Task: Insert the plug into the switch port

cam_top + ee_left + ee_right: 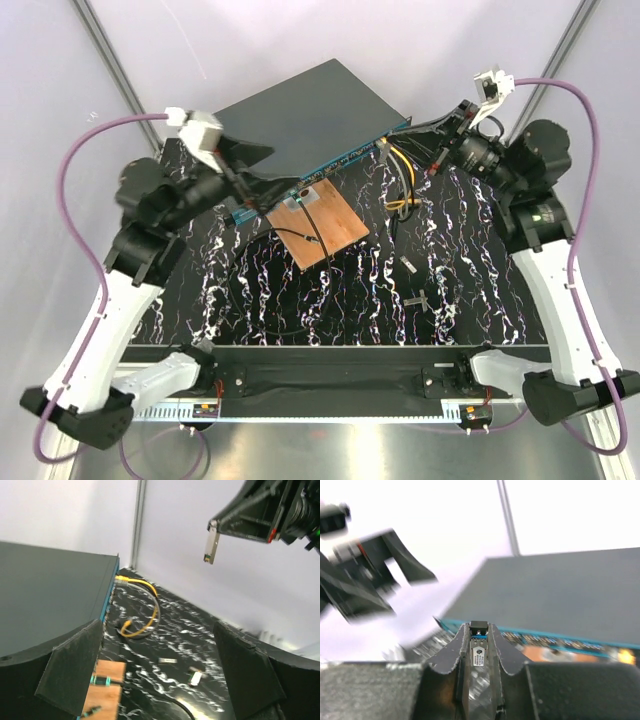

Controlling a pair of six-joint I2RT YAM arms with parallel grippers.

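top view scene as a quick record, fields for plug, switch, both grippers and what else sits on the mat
switch: dark grey box, teal port face toward the arms
plug: silvery module pinched in the right gripper, in the air, aimed at the switch front, not in a port
left gripper: open wide, empty, near the switch's left front corner
yellow cable: at the port face's right end, looped on the mat
copper board: flat on the mat before the port face
task: insertion not yet done

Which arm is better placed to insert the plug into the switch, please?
Right: the right gripper grips the plug, facing the teal ports of the switch; the left gripper is open, empty.
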